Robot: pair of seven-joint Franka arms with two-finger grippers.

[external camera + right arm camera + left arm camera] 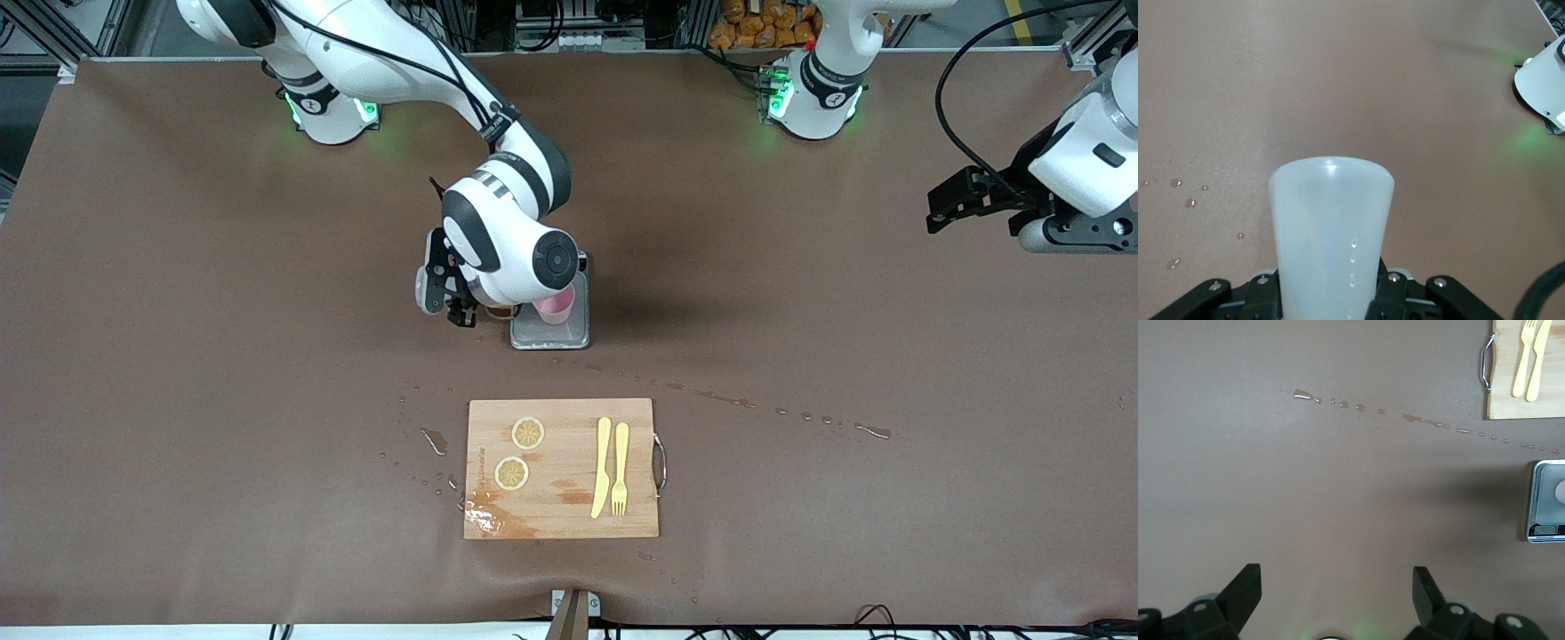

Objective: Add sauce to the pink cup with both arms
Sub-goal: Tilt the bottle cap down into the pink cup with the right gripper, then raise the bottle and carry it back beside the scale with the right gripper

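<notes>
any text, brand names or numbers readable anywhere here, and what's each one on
None can be read as words or numbers.
Cutting board: a thin mark runs along its edge beside the lemon slices, too small to tell whether it's print at all.
Scale: a display strip on its front edge, the digits blurred.
Arm bases: a small round mark on each ring, not legible.
Squeeze bottle in the right gripper: no label shows.

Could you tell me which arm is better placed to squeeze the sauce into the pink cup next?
The right. Its hand is shut on the sauce bottle, beside the pink cup on the scale. The left hand waits open over bare table at its own end.
</notes>
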